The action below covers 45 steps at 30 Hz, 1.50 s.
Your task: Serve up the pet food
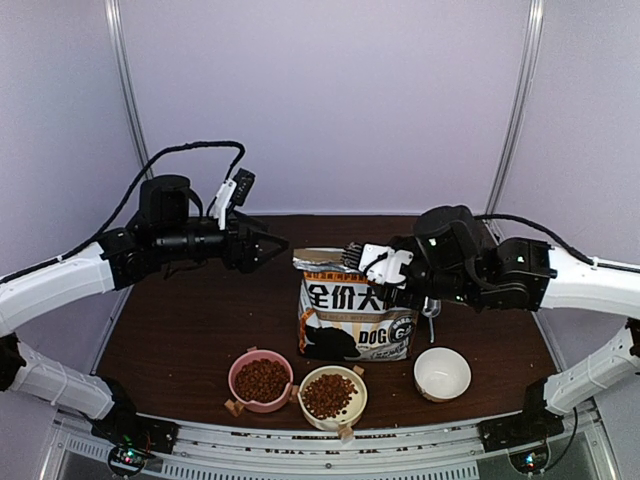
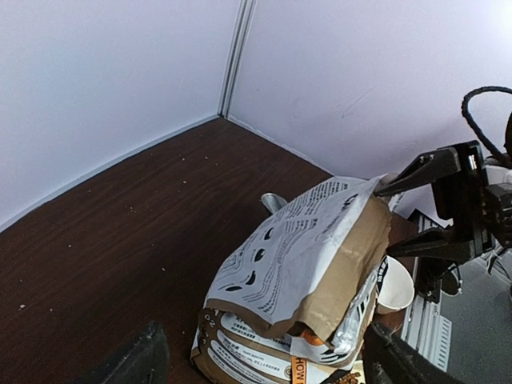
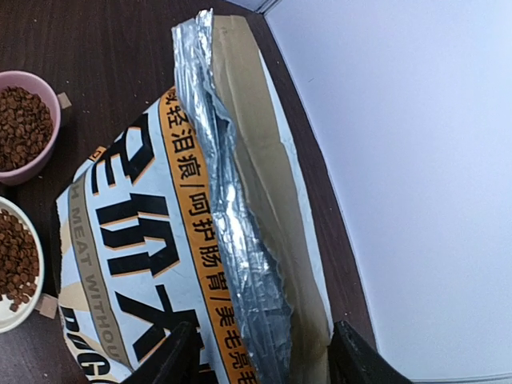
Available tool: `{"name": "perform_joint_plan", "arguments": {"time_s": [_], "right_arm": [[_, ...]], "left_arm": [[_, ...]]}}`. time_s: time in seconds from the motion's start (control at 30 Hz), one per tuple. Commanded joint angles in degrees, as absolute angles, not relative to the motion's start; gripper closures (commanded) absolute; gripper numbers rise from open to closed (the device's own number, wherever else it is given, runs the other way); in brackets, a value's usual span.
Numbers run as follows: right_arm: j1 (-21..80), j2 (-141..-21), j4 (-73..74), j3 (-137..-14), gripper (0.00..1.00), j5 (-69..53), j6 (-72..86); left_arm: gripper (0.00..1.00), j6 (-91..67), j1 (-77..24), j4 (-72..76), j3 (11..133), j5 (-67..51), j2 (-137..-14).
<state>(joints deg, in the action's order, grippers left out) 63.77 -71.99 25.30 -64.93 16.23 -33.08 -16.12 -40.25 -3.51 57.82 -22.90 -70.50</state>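
Pet food fills a pink bowl (image 1: pixel 261 380) and a cream bowl (image 1: pixel 329 394) at the table's front; the kibble (image 3: pixel 20 128) also shows at the left of the right wrist view. The kraft bag (image 1: pixel 355 320) stands upright behind them, its foil-lined mouth (image 3: pixel 240 240) nearly flat. My right gripper (image 1: pixel 385 265) is open at the bag's top right corner, and its fingers (image 3: pixel 172 352) straddle the mouth edge. My left gripper (image 1: pixel 275 245) hangs open in the air, left of the bag's top and apart from it, with the bag (image 2: pixel 304 264) ahead between its fingers.
An empty white bowl (image 1: pixel 442 373) sits right of the bag, also seen in the left wrist view (image 2: pixel 396 284). A shiny metal scoop lies just right of the bag. White walls close in the brown table (image 1: pixel 180 330) at the back and sides.
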Motion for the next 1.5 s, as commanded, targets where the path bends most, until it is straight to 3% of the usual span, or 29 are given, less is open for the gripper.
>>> {"name": "perform_joint_plan", "arguments": {"time_s": [0.0,0.13,0.33,0.4,0.53,0.9,0.97,1.07,1.27,1.4,1.47], "right_arm": [[64.95,-74.06,23.19,-65.36,0.44,24.19,-39.09],[65.99,-76.55,20.57,-64.60,0.46,29.14,-42.37],[67.69,-76.51,13.36,-63.36,0.60,37.04,-44.46],[67.58,-75.68,13.06,-63.97,0.69,37.26,-43.54],[66.46,-75.46,18.13,-67.18,0.99,32.08,-39.41],[62.79,-75.38,27.59,-74.89,1.00,20.41,-30.74],[62.26,-75.12,27.77,-74.99,1.00,19.15,-29.77],[61.68,-74.85,27.63,-74.59,1.00,17.73,-28.89],[60.93,-74.88,26.73,-73.51,1.00,16.19,-27.47],[60.85,-75.44,23.98,-72.56,1.00,13.71,-25.53],[60.83,-76.05,22.28,-72.36,0.88,12.03,-24.04]], "left_arm": [[0.13,-12.20,-40.52,-0.47,57.95,-23.58,-68.71],[0.13,-9.88,-40.57,-1.62,58.74,-23.84,-69.33],[0.13,-4.68,-41.13,-1.63,58.39,-21.40,-69.05],[0.13,-2.23,-41.87,-1.94,58.31,-19.68,-69.04],[0.13,4.64,-45.42,-2.93,59.24,-14.72,-70.00],[0.15,21.93,-55.95,-5.21,64.54,4.92,-77.49],[0.25,23.73,-56.96,-5.10,65.35,7.08,-78.80],[0.52,24.51,-57.52,-4.83,66.65,8.21,-80.27],[0.98,25.67,-58.07,-2.89,65.57,8.07,-80.10],[1.00,26.00,-58.53,-2.31,65.01,8.21,-79.58],[1.00,26.01,-58.54,-2.02,64.83,7.80,-79.25]]}}
